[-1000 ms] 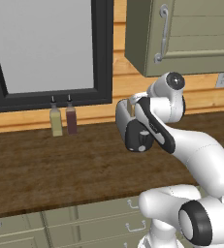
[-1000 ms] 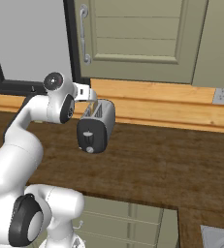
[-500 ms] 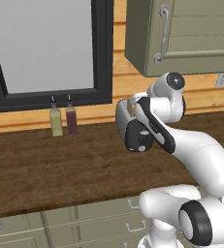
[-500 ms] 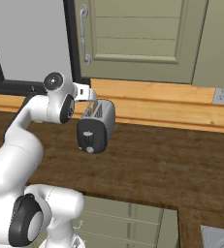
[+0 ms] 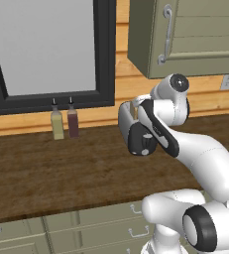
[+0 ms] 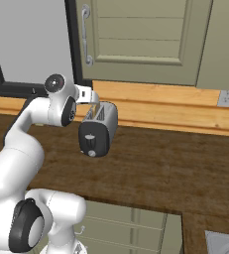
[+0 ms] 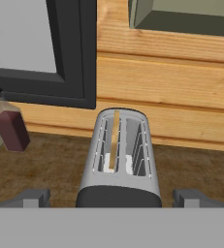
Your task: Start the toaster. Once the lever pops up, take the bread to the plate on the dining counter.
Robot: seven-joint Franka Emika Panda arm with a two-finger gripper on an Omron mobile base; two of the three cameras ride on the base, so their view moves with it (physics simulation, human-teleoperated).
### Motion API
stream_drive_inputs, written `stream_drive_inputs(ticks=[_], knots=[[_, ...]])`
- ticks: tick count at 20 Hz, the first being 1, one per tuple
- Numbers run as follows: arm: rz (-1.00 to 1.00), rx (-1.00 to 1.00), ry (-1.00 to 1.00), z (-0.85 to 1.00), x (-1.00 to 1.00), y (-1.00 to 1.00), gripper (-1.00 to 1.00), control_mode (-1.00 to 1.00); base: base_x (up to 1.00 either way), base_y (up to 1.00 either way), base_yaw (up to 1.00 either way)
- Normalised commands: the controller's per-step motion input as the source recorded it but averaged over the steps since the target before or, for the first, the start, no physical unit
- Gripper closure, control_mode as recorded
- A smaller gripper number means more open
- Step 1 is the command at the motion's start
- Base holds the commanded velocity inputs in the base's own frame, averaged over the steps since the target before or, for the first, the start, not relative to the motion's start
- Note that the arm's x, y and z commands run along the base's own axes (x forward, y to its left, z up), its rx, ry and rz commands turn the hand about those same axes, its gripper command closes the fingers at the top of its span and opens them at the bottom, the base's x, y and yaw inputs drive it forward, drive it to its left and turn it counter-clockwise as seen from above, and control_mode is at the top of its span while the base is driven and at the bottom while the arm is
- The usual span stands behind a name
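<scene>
While our gripper [image 7: 112,197] fingers stand wide apart above the toaster [image 7: 119,160], we risk missing the lever [image 6: 90,139] at six o'clock.

A rendered home kitchen: dark wood worktop [image 5: 61,168] over handled drawers [image 5: 86,230], wall cabinets [image 6: 141,34] above, toaster [image 6: 98,130] at the back edge, a socket [image 6: 226,98] on plank wall.

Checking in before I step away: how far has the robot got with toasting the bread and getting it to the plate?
Early stage. Done: the bread sits in the left slot of the toaster. In hand: the open gripper hovers above the toaster's near end, holding nothing. On the black end face, the lever is not being touched. Left: pressing the lever, waiting for the pop-up, then carrying the bread to the plate.
</scene>
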Motion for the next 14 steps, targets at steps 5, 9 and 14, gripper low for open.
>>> stream_drive_inputs(ticks=[5, 9, 14], knots=[[0.00, 0.00, 0.00, 0.00, 0.00, 0.00, -1.00, -1.00, 0.00, 0.00, 0.00], [0.00, 0.00, 0.00, -0.18, 0.06, 0.00, -1.00, -1.00, 0.00, 0.00, 0.00], [0.00, -0.02, 0.03, -0.26, 0.21, 0.00, -1.00, -1.00, 0.00, 0.00, 0.00]])
